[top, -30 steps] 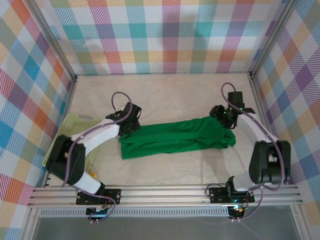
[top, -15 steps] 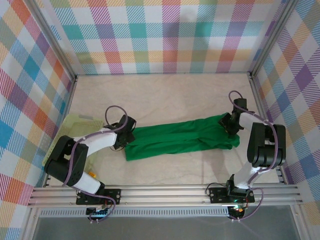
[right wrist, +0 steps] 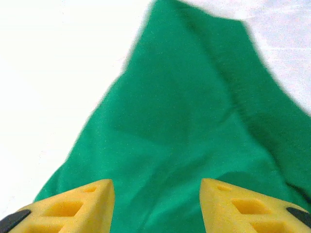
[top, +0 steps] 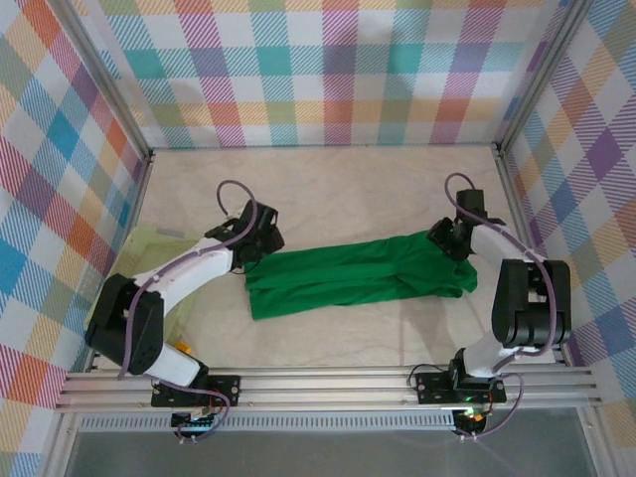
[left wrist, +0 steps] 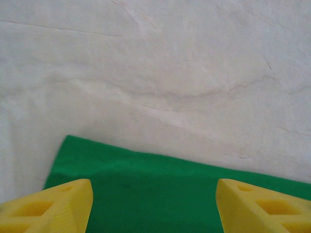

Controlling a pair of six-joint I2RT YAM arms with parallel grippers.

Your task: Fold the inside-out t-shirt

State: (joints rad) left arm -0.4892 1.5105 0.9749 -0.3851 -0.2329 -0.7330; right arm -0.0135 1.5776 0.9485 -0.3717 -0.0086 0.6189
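**Left gripper** [left wrist: 153, 204]: in the left wrist view its two yellow fingers [left wrist: 51, 206] stand wide apart at the lower corners of the frame, with nothing clasped between them. Under the gap lies the left end of the inside-out t-shirt [top: 358, 275], its flat green edge slanting across the lower part of the frame. Above that edge is the bare cream table [left wrist: 160, 73], faintly creased.

**Right gripper** [right wrist: 155, 206]: in the right wrist view the jaws are parted to a moderate width at the bottom of the frame. They hang over green cloth that spreads up to a blurred peak at upper centre. Whether the tips touch the cloth cannot be told. Overexposed table shows at upper left and upper right.

**Top view:** the t-shirt lies as a long horizontal band at the centre of the frame. The left gripper is at its left end and the right gripper at its right end, where the cloth is bunched. Sleeves and neck cannot be made out.

A pale yellow-green basket [top: 149, 243] sits at the left edge, well apart from the shirt and partly covered by the left arm [top: 194, 266]. Plaid walls [top: 328, 70] enclose the table on three sides. An aluminium rail [top: 328, 388] crosses the bottom of the frame and carries both arm bases. The right arm [top: 527, 308] is folded at the right edge.
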